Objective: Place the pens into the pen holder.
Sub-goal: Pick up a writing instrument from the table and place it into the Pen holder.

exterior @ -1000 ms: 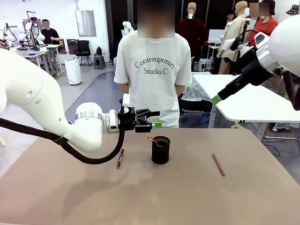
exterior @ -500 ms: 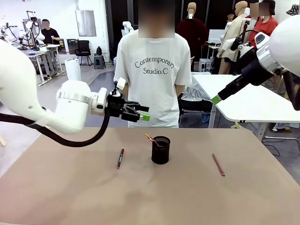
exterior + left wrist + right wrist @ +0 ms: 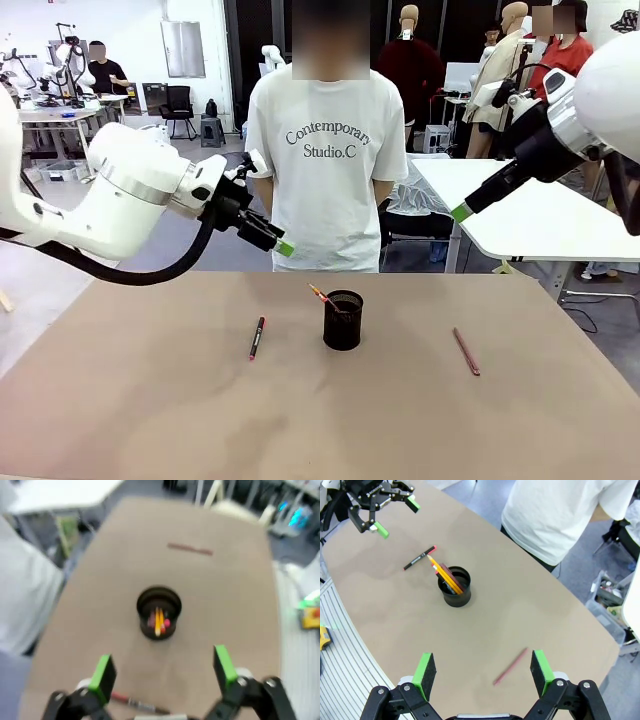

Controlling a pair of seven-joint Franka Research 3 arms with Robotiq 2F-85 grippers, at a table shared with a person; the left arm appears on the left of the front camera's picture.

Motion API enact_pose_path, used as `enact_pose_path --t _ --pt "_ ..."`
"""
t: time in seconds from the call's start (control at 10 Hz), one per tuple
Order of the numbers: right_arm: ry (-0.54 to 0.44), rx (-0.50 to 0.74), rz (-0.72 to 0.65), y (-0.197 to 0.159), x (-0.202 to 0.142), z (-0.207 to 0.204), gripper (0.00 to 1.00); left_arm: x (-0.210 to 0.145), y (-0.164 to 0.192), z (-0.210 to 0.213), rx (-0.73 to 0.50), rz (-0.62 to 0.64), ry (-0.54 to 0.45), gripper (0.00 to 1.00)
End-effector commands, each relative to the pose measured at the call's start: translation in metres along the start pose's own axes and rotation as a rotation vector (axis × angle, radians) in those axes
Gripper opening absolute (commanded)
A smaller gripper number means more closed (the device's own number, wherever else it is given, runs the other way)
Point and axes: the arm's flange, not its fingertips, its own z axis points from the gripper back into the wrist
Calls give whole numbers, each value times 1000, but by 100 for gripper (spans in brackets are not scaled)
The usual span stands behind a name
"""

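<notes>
My left gripper (image 3: 280,245) hangs spread and empty above the black-and-red pen (image 3: 257,338). The mesh pen holder (image 3: 343,322) holds the yellow pencil (image 3: 322,297). The reddish pen (image 3: 466,351) lies farther right. My right gripper (image 3: 482,667) is spread too. I worry these flat, thin pens could skid from the pads or topple the holder.
</notes>
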Motion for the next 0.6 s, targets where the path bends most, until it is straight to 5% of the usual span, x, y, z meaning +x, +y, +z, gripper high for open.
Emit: enact_pose_path --t 0.0,0.5 --pt "-6 9 -1 -1 0 1 100 4 -4 1 -8 23 216 100" --pt "-6 9 -1 -1 0 1 100 -3 -3 -16 -92 106 539 100"
